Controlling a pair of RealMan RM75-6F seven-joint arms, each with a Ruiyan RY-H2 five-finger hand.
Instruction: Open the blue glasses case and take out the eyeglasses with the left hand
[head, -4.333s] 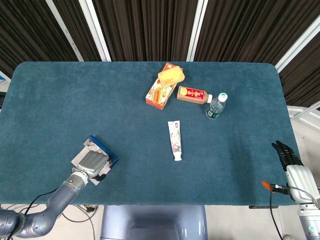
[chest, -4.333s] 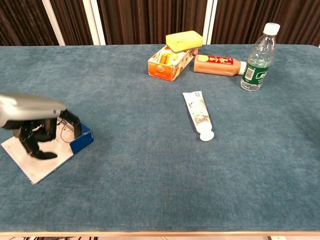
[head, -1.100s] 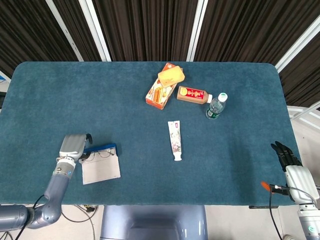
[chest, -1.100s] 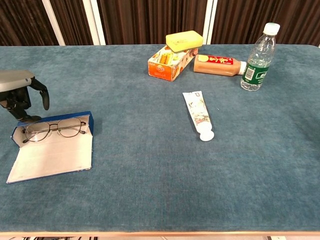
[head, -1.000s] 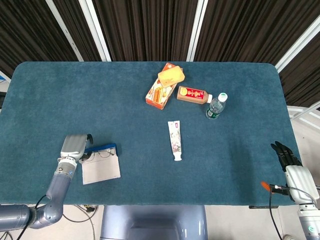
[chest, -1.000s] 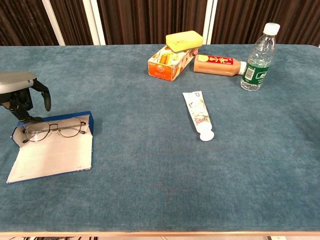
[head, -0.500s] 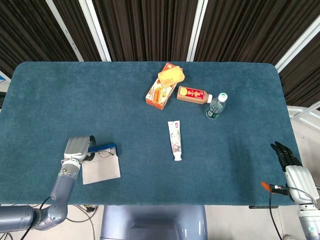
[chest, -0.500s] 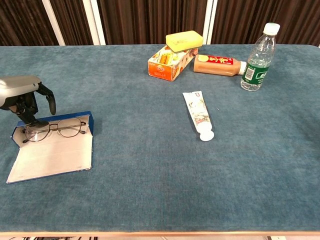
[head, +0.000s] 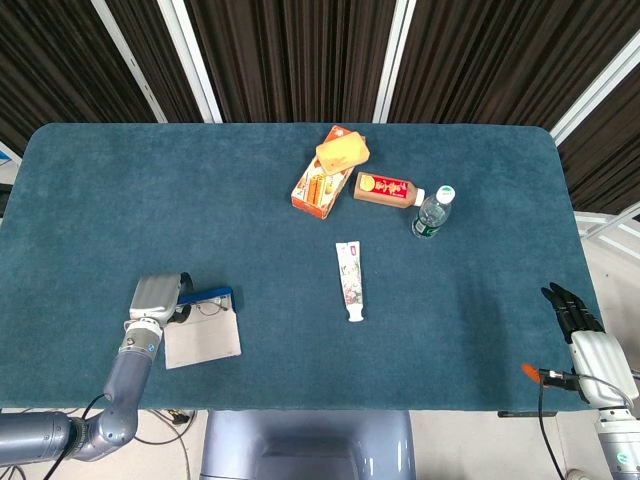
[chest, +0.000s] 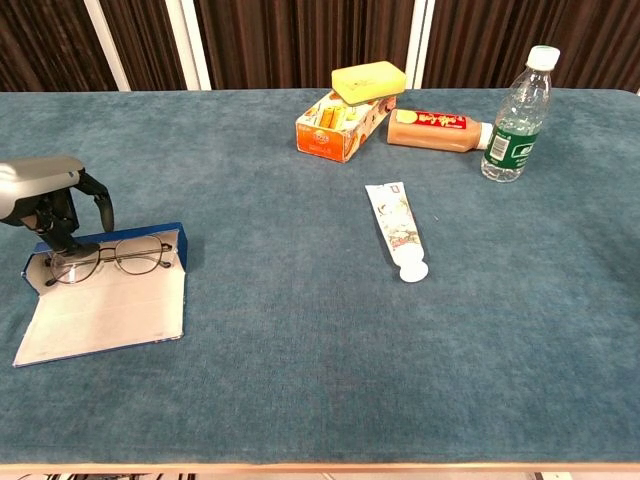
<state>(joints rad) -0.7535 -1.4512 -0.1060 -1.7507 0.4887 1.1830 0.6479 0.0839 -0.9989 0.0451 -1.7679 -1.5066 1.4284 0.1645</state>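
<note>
The left robot hand (chest: 45, 205) is hovering at the left edge of the chest view, fingers curled downward & apart, gripping nothing; the dark fingertips (chest: 72, 243) are reaching to the far-left end of the blue glasses case (chest: 105, 292), right by the left lens, but whether they're actually touching the frame I can't tell. The case is lying open on the desk (chest: 320, 350) w/ its pale lid flap spread flat toward the bottom of the frame, so the opening step is looking done. The eyeglasses (chest: 110, 258) are still sitting inside along the blue back wall, just right of & below the fingertips, so the take-out is what's left: pinch the frame, lift it clear. In the head view the same robot hand is covering the case's left end at lower left. The right robot hand (head: 575, 312) is idling off the desk's lower-right corner, dark fingers close together & holding nothing, well apart from the case; whether it's fully closed I can't tell.
</note>
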